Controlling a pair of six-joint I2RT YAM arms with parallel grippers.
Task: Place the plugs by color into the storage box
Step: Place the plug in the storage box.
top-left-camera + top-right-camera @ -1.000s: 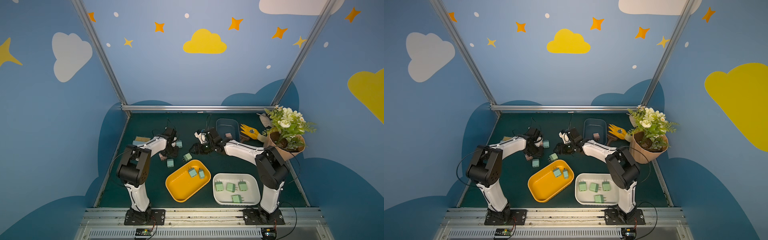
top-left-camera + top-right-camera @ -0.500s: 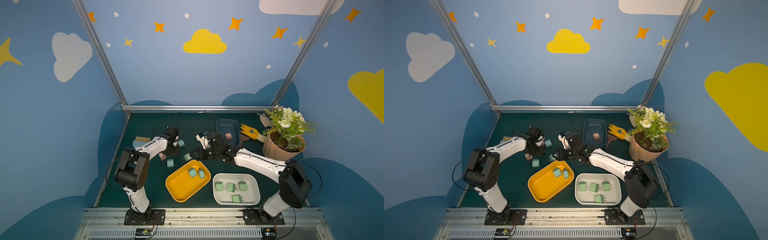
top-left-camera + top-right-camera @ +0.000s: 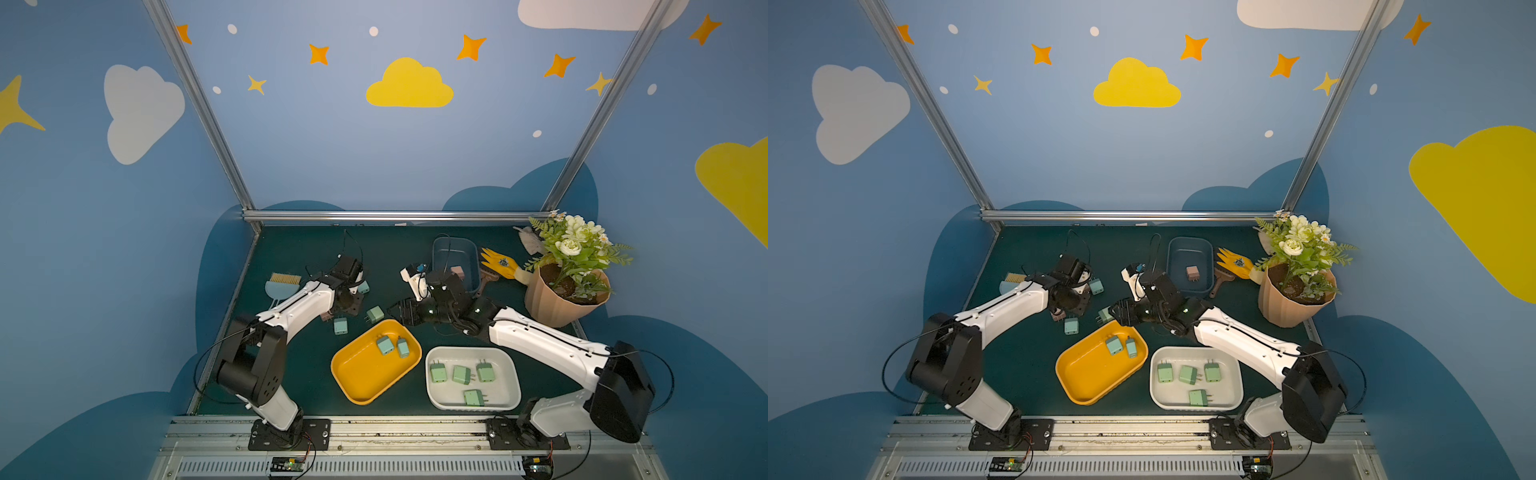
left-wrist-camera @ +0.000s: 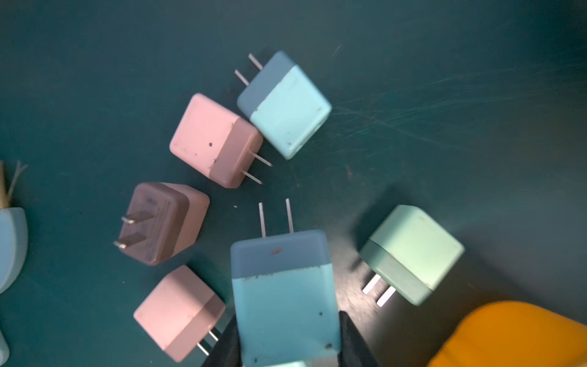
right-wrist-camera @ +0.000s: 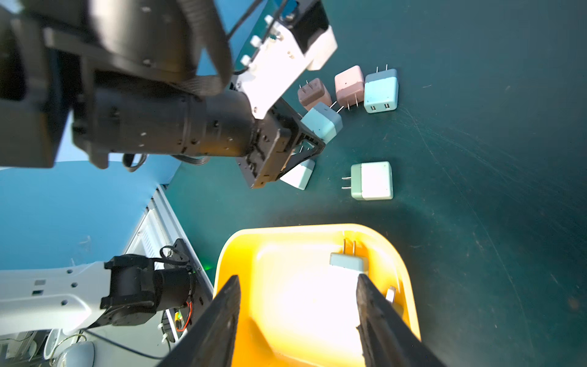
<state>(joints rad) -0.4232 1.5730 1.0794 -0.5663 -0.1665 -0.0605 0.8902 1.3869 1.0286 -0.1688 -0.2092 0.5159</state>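
Presently yellow tray [image 3: 365,374] holds two blue plugs [image 3: 385,345]; left end effector [image 4: 287,343] pinches another blue plug [image 4: 282,292], right end effector [image 5: 298,279] gapes.

Table [image 3: 299,257]: a dark green top is showing fine scratches.
Front: a yellow tray [image 3: 361,374] and a white tray [image 3: 505,390] are lying side by side, apart.
Back: a blue bin [image 3: 467,253] is sitting with a brown brush [image 3: 1221,278] and a yellow glove [image 3: 498,262] just beside it.
Right corner: a flower pot [image 3: 552,303] is standing upright.
Left: a light-blue brush [image 3: 278,286] is lying flat.
Middle: three pink plugs [image 4: 216,139], two light-blue plugs [image 4: 286,105] and a mint plug [image 4: 413,254] are lying loose — the mint one nearest the yellow tray.
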